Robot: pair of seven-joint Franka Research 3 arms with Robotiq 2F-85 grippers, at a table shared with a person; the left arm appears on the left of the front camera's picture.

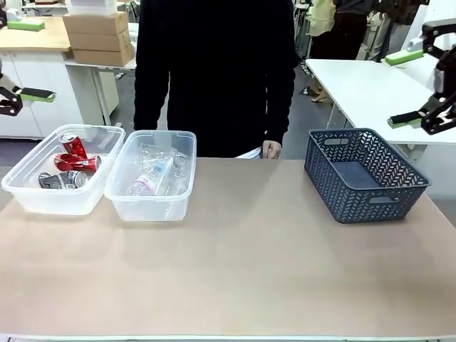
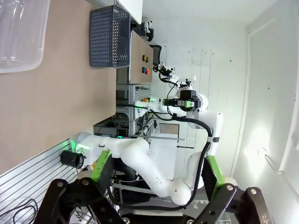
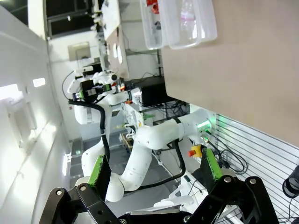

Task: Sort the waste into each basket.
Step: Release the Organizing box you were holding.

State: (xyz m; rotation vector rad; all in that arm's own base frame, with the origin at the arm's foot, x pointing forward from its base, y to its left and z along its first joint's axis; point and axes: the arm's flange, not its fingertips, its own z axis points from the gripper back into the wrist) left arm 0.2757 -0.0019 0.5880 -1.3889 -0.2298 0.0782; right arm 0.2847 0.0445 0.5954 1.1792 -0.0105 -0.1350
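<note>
At the far left edge of the front view the left hand (image 1: 18,100) hangs above the level of the bench (image 1: 235,271), off its left side, its green-padded fingers spread apart and nothing between them. In its own wrist view the left hand (image 2: 154,170) stands released as well, both pads wide, looking past the bench edge at the other arm's white links.

Next comes the left clear tub (image 1: 63,171), sitting at the bench's far left. It holds the metal waste: two red cans (image 1: 75,154), one upright-tilted and one lying, with a silver-black can (image 1: 63,179) lying nearest the front wall. Touching or just beside it on its right stands the second clear tub (image 1: 151,174), with clear plastic bottles (image 1: 151,177) lying inside, one showing a pale pinkish label.

Behind the tubs, at the far side, a person in dark clothing (image 1: 214,71) stands against the bench edge; one hand of the person (image 1: 270,149) rests at the edge near something white.

The middle of the bench is bare tan surface. Well to the right sits the dark blue-grey mesh basket (image 1: 363,174), with handle slots in its walls, near the far right corner.

At the right edge the right hand (image 1: 417,89) is raised above and behind the mesh basket, released, its fingers spread wide. Its wrist view shows the right hand (image 3: 154,170) likewise released, with the two tubs seen far off across the bench.
</note>
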